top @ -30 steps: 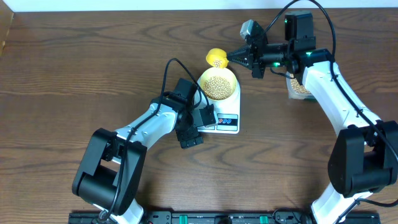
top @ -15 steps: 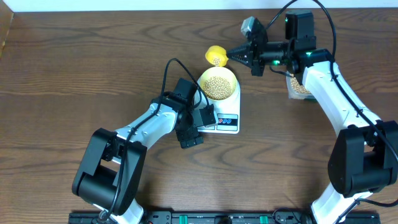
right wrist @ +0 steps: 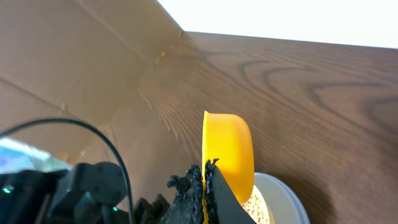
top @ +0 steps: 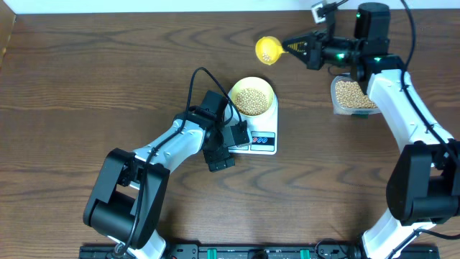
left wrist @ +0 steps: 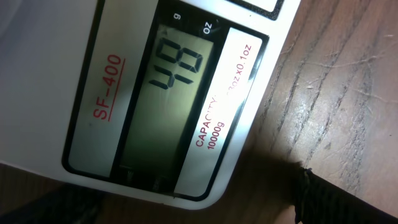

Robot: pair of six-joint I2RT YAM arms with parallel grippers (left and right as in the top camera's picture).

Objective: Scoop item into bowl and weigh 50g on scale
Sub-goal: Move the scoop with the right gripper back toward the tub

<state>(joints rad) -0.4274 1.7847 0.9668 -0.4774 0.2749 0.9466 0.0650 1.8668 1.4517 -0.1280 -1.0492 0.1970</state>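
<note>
Swung back from the bowl (top: 251, 97), the right gripper (top: 290, 47) now carries the yellow scoop (top: 267, 50) near the far edge of the table (top: 86, 72).
Overhead: a clear tub (top: 351, 97) of beans sits partly under the right arm. The pale bowl, filled with tan beans (top: 251, 101), stands on the white scale (top: 260, 141), with the left gripper (top: 228, 146) spread wide at its front. Left wrist: the display (left wrist: 174, 93) reads 48. Right wrist: jaws pinched tight on the scoop's handle, bowl below, cardboard wall (right wrist: 81, 81) behind.

My desk (top: 79, 86) is dark brown wood with bold grain. A white strip (top: 144, 6) runs along its far edge, and a cardboard panel (right wrist: 74, 68) stands at one side.
</note>
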